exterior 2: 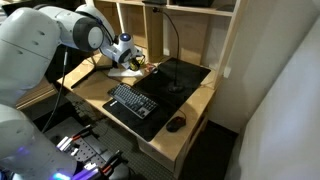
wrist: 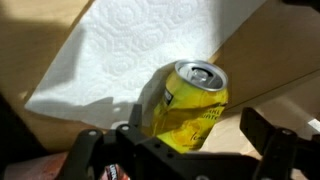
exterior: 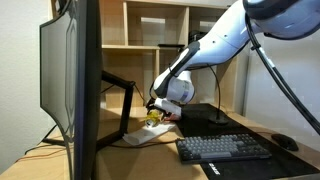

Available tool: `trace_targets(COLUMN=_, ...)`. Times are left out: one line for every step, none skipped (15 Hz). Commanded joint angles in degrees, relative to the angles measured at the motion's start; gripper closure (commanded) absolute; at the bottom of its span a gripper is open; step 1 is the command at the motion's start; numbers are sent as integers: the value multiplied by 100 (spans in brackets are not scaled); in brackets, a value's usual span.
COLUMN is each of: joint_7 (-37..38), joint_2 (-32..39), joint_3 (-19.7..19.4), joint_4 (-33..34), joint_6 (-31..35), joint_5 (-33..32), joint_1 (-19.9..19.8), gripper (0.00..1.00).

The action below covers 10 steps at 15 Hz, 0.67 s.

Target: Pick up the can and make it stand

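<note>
1. The small yellow-green drink can with a silver top [wrist: 190,105] lies tilted on a white embossed paper towel [wrist: 120,50], its top end pointing toward the camera, slightly left. The towel is spread on the light wooden desk [wrist: 35,35].
2. The black two-finger gripper [exterior: 158,108] hangs just over the can, jaws spread wide. Its fingers [wrist: 92,150] flank the can, apparently without touching, though the near edge is dim.
3. A black keyboard [exterior: 225,148] lies to the right of the can, nearer the camera.
</note>
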Motion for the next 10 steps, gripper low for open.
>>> trace_targets(joint_7=31, joint_2=18, joint_3=54, joint_4=29, joint_6=-17, joint_5=248, joint_1=211, gripper=0)
trace_targets(joint_7=35, joint_2=182, joint_3=-100, joint_4=208, joint_6=59, joint_5=184, joint_1=330, gripper=0)
trace_targets(joint_7=105, joint_2=159, joint_3=-285, joint_4=220, joint_6=70, joint_5=136, joint_1=500, gripper=0)
trace_targets(joint_7=212, joint_2=167, joint_3=-562, joint_4=276, joint_6=93, joint_5=71, joint_1=736, gripper=0)
trace_targets(joint_7=337, joint_2=163, joint_3=-874, joint_4=330, joint_6=99, joint_5=11, joint_1=988, gripper=0)
trace_targets(joint_7=489, joint_2=175, joint_3=-1227, joint_4=390, joint_6=114, joint_5=-54, joint_1=1263, gripper=0)
trace_targets(joint_7=670, joint_2=218, joint_3=-1573, joint_4=496, joint_6=3, joint_5=-95, joint_1=1510, gripper=0)
trace_targets(joint_7=853, joint_2=287, joint_3=-1897, joint_4=601, joint_6=-43, joint_5=-126, joint_1=1742, gripper=0)
trace_targets(joint_7=988, joint_2=347, joint_3=-2112, joint_4=687, joint_6=-94, joint_5=-138, joint_1=1890, gripper=0)
trace_targets(joint_7=1078, joint_2=459, joint_3=-2213, joint_4=837, joint_6=-171, joint_5=-124, joint_1=1952, gripper=0)
